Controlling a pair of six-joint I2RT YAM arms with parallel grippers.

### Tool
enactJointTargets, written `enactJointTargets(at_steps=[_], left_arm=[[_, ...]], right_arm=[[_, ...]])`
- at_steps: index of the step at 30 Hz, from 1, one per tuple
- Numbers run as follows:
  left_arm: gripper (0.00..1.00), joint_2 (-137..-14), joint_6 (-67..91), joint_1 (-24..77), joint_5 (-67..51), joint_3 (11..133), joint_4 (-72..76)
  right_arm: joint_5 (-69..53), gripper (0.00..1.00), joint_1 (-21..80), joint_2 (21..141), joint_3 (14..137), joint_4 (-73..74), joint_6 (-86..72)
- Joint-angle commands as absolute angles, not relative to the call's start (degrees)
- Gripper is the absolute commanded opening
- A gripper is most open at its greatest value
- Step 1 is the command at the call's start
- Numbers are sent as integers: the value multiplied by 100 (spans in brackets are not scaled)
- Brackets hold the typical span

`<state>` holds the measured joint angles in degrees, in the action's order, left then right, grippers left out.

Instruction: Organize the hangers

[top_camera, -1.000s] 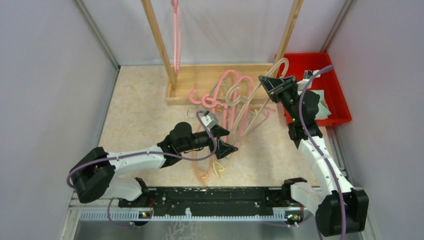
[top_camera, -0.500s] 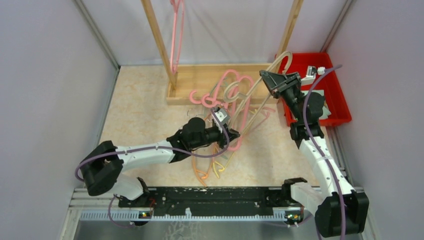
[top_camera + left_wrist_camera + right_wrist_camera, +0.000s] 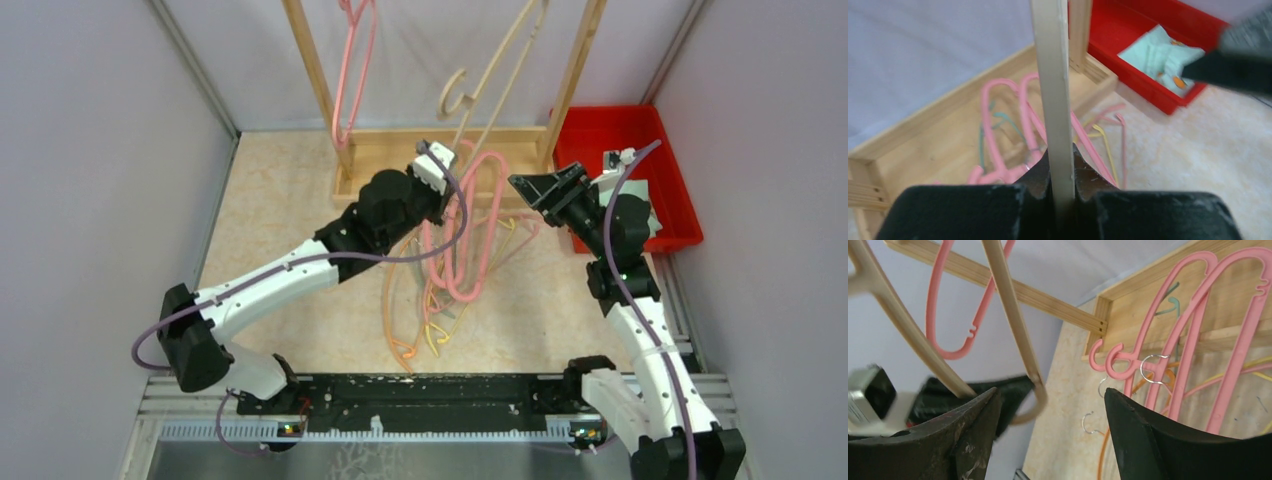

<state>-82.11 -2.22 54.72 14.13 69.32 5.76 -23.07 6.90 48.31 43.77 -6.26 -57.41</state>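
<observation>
My left gripper (image 3: 445,165) (image 3: 1062,165) is shut on a beige hanger (image 3: 500,48) (image 3: 1053,90), which it holds raised and tilted in front of the wooden rack (image 3: 322,90). The hanger's bars also cross the right wrist view (image 3: 1008,305). My right gripper (image 3: 525,190) (image 3: 1050,400) stands open just right of it, with nothing between its fingers. One pink hanger (image 3: 355,70) (image 3: 938,305) hangs on the rack rail. Thick pink hangers (image 3: 470,230) (image 3: 998,115) (image 3: 1193,315) lie in a pile on the floor against the rack base. Thin orange and yellow hangers (image 3: 420,320) lie nearer the arms.
A red bin (image 3: 620,135) (image 3: 1128,40) with pale cloth in it stands at the right, behind my right gripper. The rack's uprights (image 3: 578,70) and base frame (image 3: 400,150) (image 3: 1158,295) stand at the back. Walls close in on both sides.
My left gripper shut on the beige hanger and lifted it up toward the rack. My right gripper let go of it, opened, and dropped slightly back.
</observation>
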Motion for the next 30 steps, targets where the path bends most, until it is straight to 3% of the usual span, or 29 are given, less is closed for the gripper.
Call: enactJointTargets(at_steps=[1,10,18,30], left_arm=[[0,-8520,-363,4933,1365,7857,-583],[0,-9194,-199,4052,589,9463,-2569],[0,-9431,-250,3835,620,10594,-3129],[0,-10842,-25,3152,-46,12836,-4230]], right_arm=[[-2424,76,708,4504,4447,-26,-4995],[-2290,76,701,4385,4396,122,-4849],[-2337,75,705,4623,4329,-109,-4875],[-2355,75,703,4897,4384,-296,-4965]])
